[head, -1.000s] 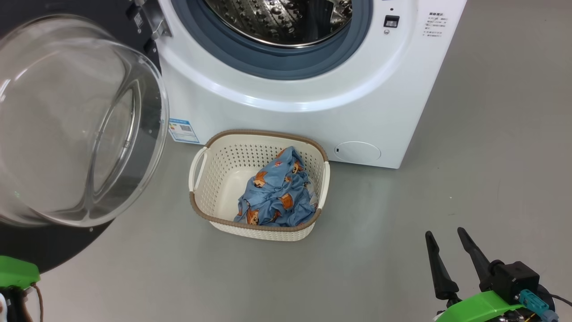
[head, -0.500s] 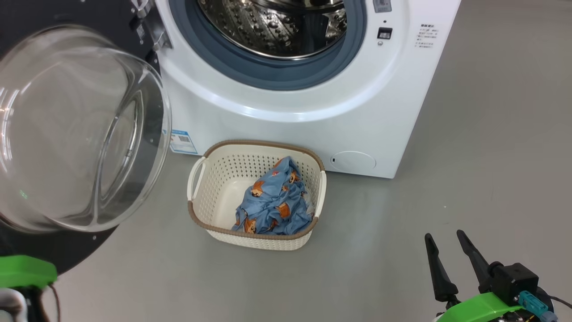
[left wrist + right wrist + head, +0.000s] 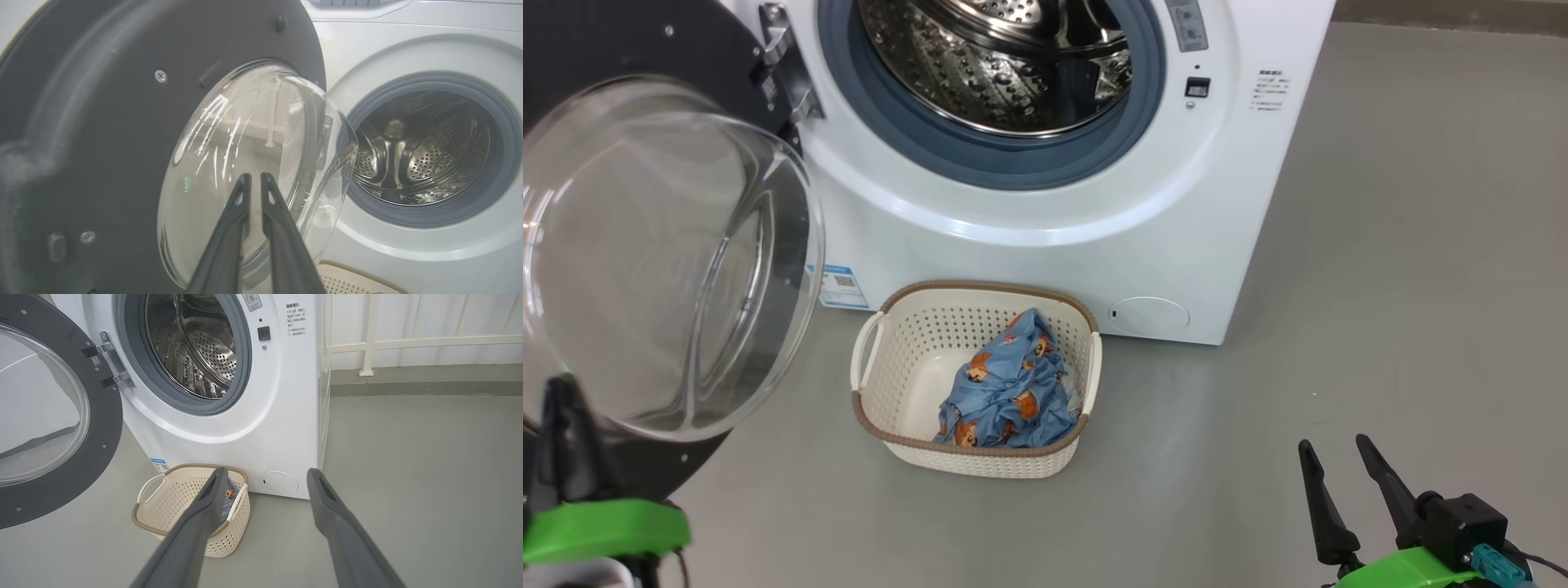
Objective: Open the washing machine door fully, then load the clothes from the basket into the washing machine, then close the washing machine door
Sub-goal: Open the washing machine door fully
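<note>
Washing machine door (image 3: 670,245): stands wide. Left gripper (image 3: 254,176), pinched together and empty, newly appears beside the glass. Right gripper (image 3: 1334,447) spread, idle. Opening likely done; clothes (image 3: 1005,392) remain in basket (image 3: 980,464).

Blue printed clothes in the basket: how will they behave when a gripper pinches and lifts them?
The clothes lie crumpled in soft folds, so probably floppy: a pinch likely lifts one fold while the rest drapes. Small beside the basket, so likely light. The perforated basket stands free on the floor, so snagged cloth might drag it.
</note>
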